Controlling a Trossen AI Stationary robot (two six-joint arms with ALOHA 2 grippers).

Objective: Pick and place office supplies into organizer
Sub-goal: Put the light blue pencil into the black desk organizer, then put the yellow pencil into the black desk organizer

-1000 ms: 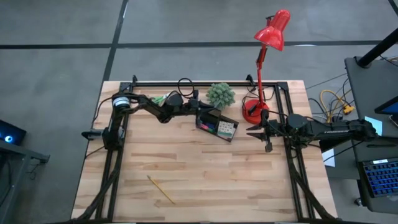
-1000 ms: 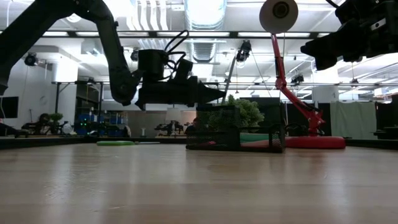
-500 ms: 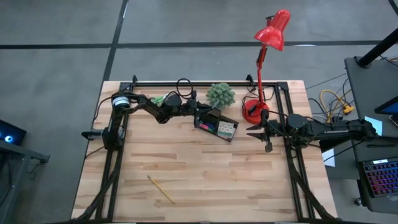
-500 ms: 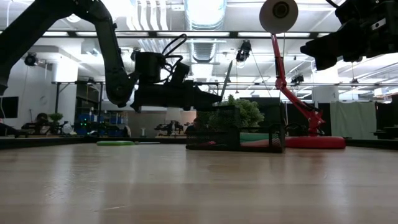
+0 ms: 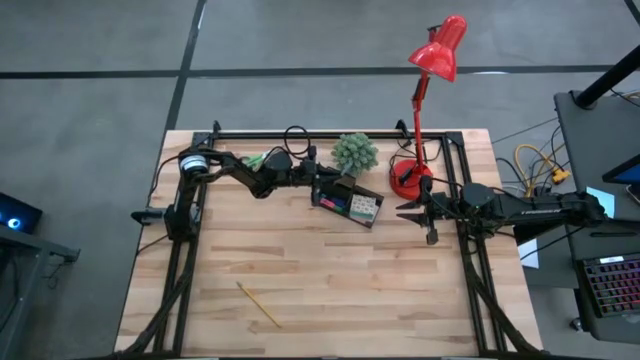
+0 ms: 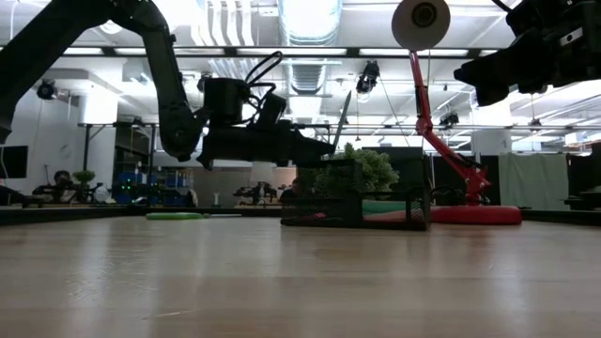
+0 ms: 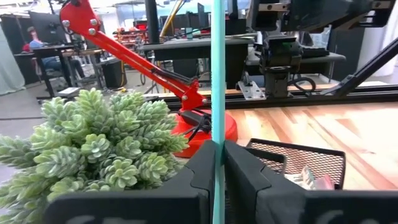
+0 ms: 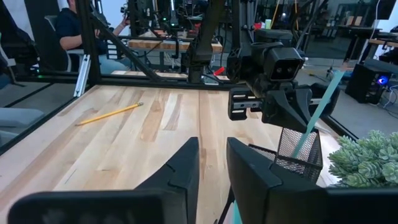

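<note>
Tool (image 7: 217, 149) of the left arm: pinches the pen (image 7: 217, 74) tight low on its shaft, hovering just above the near-plant end of the organizer (image 5: 348, 200). Sits a touch closer to the organizer than a second ago, and now carries the pen tipped up and slanting, where before it pointed flat along the arm. No real shift in the last half second. Reads as the line-up finished and the drop into a compartment about to come, though not yet made.

Pen: thin, teal, straight, running the whole height of the wrist view. Lower end hidden behind the fingers (image 7: 249, 168), so cannot tell whether it already reaches into the mesh.

Organizer: black mesh, set askew on the bench (image 5: 330, 270) between plant (image 5: 355, 152) and lamp (image 5: 410, 178). Already holds a white dotted cube (image 5: 366, 208) and some small pink and dark pieces.

Farther out: pencil (image 5: 258, 303) lies alone near the front left of the bench, well apart from everything, not yet collected.

Right tool (image 5: 405, 210): waits beside the lamp base, narrowly parted, nothing between the fingers (image 8: 180, 165). No change there.
</note>
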